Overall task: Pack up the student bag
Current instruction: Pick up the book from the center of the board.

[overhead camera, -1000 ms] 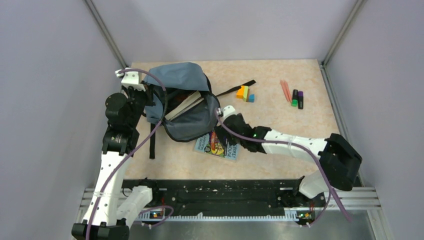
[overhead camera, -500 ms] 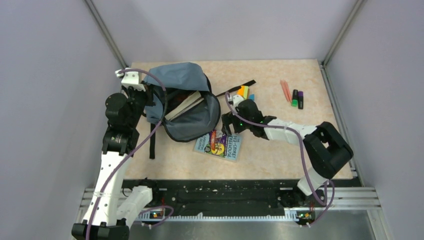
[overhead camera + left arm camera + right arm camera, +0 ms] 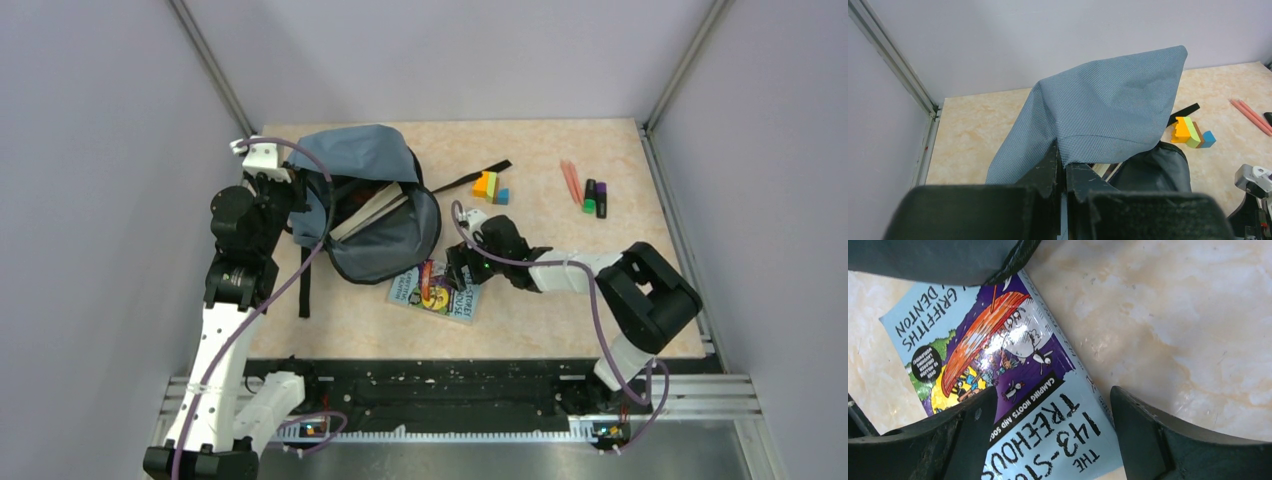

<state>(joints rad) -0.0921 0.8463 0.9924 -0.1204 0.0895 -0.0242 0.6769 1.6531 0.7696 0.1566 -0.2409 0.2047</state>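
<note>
The student bag (image 3: 372, 160), a dusty-blue backpack, lies at the back left with its mouth wide open and a book (image 3: 366, 208) inside. My left gripper (image 3: 296, 196) is shut on the bag's upper flap (image 3: 1108, 105) and holds it up; in the left wrist view the jaws (image 3: 1063, 162) pinch the fabric edge. A light-blue paperback (image 3: 437, 290) lies flat on the table in front of the mouth, one corner under the bag's dark rim (image 3: 948, 260). My right gripper (image 3: 456, 268) hovers open just above the paperback (image 3: 1013, 360), its fingers (image 3: 973, 420) straddling the near end.
Orange, green and blue blocks (image 3: 490, 186) sit right of the bag beside a black strap (image 3: 480, 174). Pink pencils (image 3: 571, 181) and two highlighters (image 3: 595, 198) lie at the back right. Walls close in on three sides.
My right gripper has come away from the bag's rim and moved nearer and lower, over the paperback on the table. The left arm and the bag have not moved.
</note>
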